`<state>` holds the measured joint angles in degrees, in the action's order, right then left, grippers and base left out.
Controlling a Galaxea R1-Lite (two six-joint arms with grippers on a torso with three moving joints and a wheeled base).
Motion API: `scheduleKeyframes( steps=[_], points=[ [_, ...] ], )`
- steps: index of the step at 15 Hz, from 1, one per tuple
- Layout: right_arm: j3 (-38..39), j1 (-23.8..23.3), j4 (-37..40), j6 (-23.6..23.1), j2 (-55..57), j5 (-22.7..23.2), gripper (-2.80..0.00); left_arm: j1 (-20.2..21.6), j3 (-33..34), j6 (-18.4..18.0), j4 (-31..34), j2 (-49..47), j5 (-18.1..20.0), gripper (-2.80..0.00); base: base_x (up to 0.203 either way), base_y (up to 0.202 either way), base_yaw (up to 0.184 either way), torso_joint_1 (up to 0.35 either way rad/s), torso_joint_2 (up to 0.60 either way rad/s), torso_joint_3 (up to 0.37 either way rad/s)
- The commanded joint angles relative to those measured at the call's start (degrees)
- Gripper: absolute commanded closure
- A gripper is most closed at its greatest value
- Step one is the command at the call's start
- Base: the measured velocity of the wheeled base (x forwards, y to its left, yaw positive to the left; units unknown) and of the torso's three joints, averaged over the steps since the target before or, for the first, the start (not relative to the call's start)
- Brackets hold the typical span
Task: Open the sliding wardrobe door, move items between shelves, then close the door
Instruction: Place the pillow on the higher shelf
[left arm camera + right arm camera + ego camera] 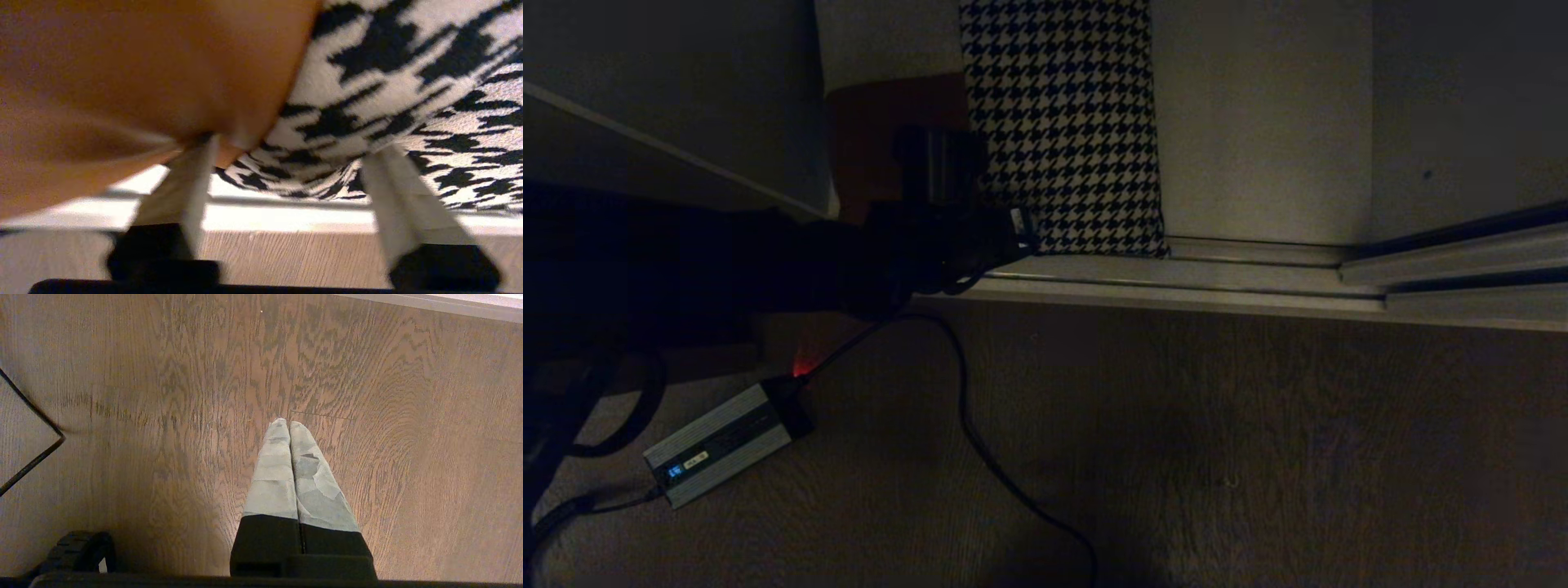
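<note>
Item: houndstooth cushion [1066, 122], at 12 o'clock, upright on the wardrobe's lowest shelf [1258, 122] beside an orange-brown cushion [135, 73].

Left gripper [292, 153]: jaws apart, tips straddling both cushions' lower corners. Advice: shift onto the houndstooth alone, bite deep.

Right gripper [289, 424]: jaws together over wood-grain floor [1258, 457].

Rails [1176, 282] at 3 o'clock; room dim.

Cushion [1066, 122]: black-and-white houndstooth. Second cushion [143, 81]: plain orange-brown. Floor [163, 375]: brown wood grain. Power brick [719, 445]: silver-grey, blue light.
</note>
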<state>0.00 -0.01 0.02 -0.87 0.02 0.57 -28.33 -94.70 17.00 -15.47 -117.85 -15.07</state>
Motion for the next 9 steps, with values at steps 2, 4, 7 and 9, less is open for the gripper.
scheduleKeyframes(
  steps=[2,4,7,9],
  points=[
    [0.18,-0.07,-0.02,-0.01,-0.11,0.04,0.0,0.03,-1.61,-1.73,-2.64,-2.54,-0.05,0.0,0.0,0.0,0.0,0.0,0.0,0.0],
    [0.18,0.0,-0.02,0.0,-0.11,0.04,0.0,0.12,-1.98,-2.5,-4.22,-3.18,-0.05,0.0,0.0,0.0,0.0,0.0,0.0,0.0],
    [0.18,0.01,-0.02,0.0,-0.11,0.04,0.0,0.04,-2.25,-1.99,-4.32,-2.47,-0.05,0.0,0.0,0.0,0.0,0.0,0.0,0.0],
    [0.18,0.01,-0.02,-0.01,-0.11,0.04,0.0,-0.23,-2.16,-1.8,-3.7,-1.25,-0.05,0.0,0.0,0.0,0.0,0.0,0.0,0.0]
  ],
)
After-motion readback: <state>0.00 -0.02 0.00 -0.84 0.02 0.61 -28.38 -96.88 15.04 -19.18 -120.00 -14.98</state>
